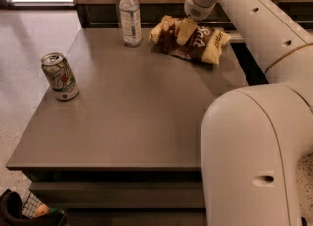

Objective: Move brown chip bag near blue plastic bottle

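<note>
The brown chip bag (208, 43) lies flat on the grey table (132, 117) at the far edge, dark brown in the middle with pale yellow ends. The blue plastic bottle (130, 17) stands upright just to its left, a small gap between them. My gripper (186, 30) comes down from the arm above and sits on the bag's middle, covering part of it.
A green-and-white soda can (59, 77) stands near the table's left edge. My white arm and body (254, 161) fill the right side. The table's far edge runs close behind the bag. A dark basket (19, 210) sits on the floor at lower left.
</note>
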`<state>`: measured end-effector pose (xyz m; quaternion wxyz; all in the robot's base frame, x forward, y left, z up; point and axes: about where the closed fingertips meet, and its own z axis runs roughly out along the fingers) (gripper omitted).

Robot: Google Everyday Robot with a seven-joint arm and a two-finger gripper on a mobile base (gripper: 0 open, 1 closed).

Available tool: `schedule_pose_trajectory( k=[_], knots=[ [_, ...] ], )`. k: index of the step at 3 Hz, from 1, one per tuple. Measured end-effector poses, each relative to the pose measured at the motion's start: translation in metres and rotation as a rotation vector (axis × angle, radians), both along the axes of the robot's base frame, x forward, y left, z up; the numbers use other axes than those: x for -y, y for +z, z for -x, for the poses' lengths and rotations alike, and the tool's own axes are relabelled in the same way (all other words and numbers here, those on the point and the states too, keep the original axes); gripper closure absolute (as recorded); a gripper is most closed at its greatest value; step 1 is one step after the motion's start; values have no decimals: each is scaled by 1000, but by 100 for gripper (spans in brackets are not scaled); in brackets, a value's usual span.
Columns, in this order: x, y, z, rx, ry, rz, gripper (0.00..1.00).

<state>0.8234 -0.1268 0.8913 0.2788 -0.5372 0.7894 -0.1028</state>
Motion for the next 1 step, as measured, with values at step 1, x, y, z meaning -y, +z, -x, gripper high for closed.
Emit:
schedule_pose_trajectory(
  k=[1],
  knots=[
    [0, 0, 0, 0, 0, 0, 0]
  ],
)
